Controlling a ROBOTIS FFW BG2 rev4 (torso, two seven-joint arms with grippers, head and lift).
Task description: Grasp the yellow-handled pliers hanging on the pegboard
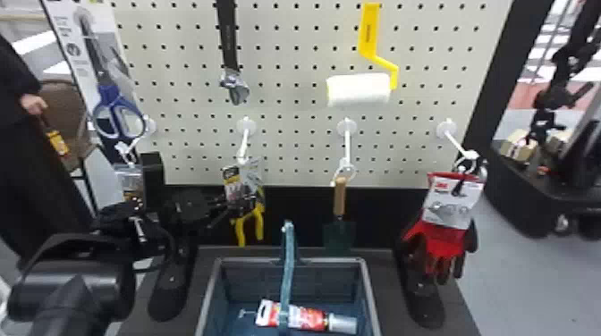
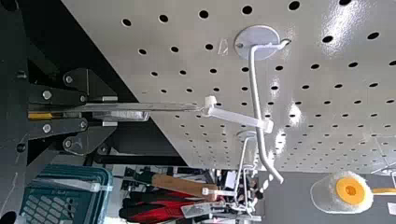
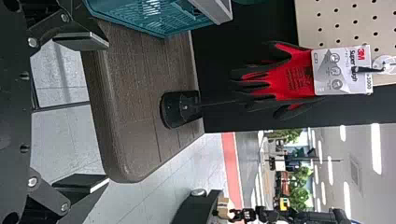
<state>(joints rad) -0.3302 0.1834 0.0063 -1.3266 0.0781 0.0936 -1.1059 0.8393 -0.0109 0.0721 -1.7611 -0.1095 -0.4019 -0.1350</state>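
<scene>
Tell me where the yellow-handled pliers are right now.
In the head view, the pliers hang from a white hook low on the pegboard, left of centre, between the left gripper and the wooden-handled trowel.

A: Row on the cream perforated pegboard [image 1: 290, 147], L to R?
B: Hooks w/ yellow-handled pliers [image 1: 249, 211], wooden-handled trowel [image 1: 340, 210], red-and-black gloves [image 1: 440, 243]. Up top, yellow-framed foam roller [image 1: 357, 88] above trowel.
A: In front?
B: On the dark tabletop [image 1: 387, 268], teal plastic basket [image 1: 250, 260] below trowel; red-and-white tube [image 1: 304, 318] inside.

Cream pegboard [image 1: 290, 134] upright behind dark desk [image 3: 135, 102]; black post [image 1: 510, 67] along pegboard's right edge; grey floor [image 1: 527, 277] right of pegboard.
</scene>
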